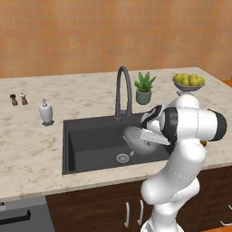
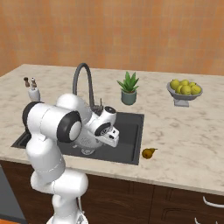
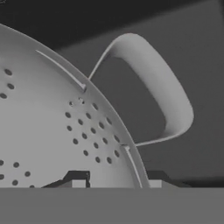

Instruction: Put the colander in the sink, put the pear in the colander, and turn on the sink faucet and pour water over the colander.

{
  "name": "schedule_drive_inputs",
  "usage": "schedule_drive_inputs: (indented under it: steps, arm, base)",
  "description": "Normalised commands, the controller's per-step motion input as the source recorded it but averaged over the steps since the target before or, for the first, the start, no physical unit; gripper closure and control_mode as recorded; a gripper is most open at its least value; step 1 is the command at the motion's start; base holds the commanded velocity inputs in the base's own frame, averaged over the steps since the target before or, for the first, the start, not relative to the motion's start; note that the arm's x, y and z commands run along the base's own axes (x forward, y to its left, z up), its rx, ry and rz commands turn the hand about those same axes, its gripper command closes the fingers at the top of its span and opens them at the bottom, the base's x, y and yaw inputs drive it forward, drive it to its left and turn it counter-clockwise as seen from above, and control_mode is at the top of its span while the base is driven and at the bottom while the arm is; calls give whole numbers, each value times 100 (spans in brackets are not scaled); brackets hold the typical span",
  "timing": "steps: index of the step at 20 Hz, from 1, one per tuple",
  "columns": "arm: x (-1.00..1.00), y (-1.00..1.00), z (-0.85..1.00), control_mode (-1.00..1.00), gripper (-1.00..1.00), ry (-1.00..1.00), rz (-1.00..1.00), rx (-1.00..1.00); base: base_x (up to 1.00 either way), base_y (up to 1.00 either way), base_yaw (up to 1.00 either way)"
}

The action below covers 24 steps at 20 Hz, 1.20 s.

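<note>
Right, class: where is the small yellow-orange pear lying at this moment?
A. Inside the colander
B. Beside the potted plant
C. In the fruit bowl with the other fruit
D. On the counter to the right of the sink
D: in the right base view the pear lies on the bare counter just off the right edge of the sink, apart from the colander.

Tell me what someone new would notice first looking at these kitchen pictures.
Probably the big white robot arm bent over the dark sink, its gripper at the rim of the silver colander inside the basin, beside the round drain. Behind the basin rises the tall gooseneck sink faucet, with no water running. A small yellow-orange pear lies on the marble counter just right of the sink.
</note>
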Motion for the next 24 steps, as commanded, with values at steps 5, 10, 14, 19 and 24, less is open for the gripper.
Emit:
schedule_drive_inputs:
  steps: [5, 10, 14, 19, 24]
  arm:
    - [13, -3, -24, -100, 100, 6, -14, 7]
    - [0, 0, -39, -100, 100, 4, -21, 2]
    - [7, 8, -35, -100, 100, 0, -22, 9]
    - [24, 25, -31, -100, 100, -2, -8, 12]
    - [38, 20, -36, -100, 100, -1, 2, 2]
  base:
    - [0, 0, 0]
    - [0, 0, 0]
    - [0, 0, 0]
    - [0, 0, 0]
    - [0, 0, 0]
